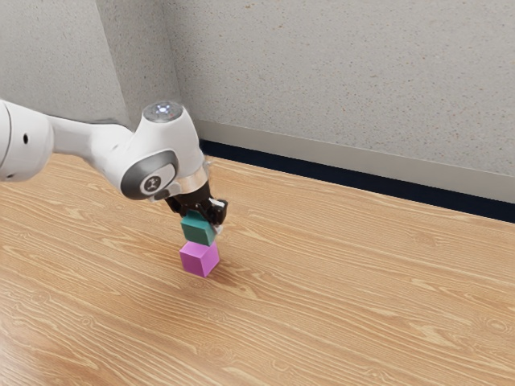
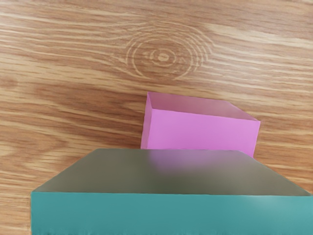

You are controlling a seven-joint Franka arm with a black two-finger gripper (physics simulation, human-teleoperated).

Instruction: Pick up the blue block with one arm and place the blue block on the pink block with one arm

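Blue block (image 2: 166,196), level in the pincer (image 1: 202,219), skewed above pink block (image 2: 200,129).

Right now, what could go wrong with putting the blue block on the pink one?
The blue block is turned against the pink block below it, edges not lined up. Let go like that, it could sit crooked and slide off. Pressed down askew, it could shove the pink block across the table.

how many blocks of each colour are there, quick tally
teal block: 1
pink block: 1
total: 2
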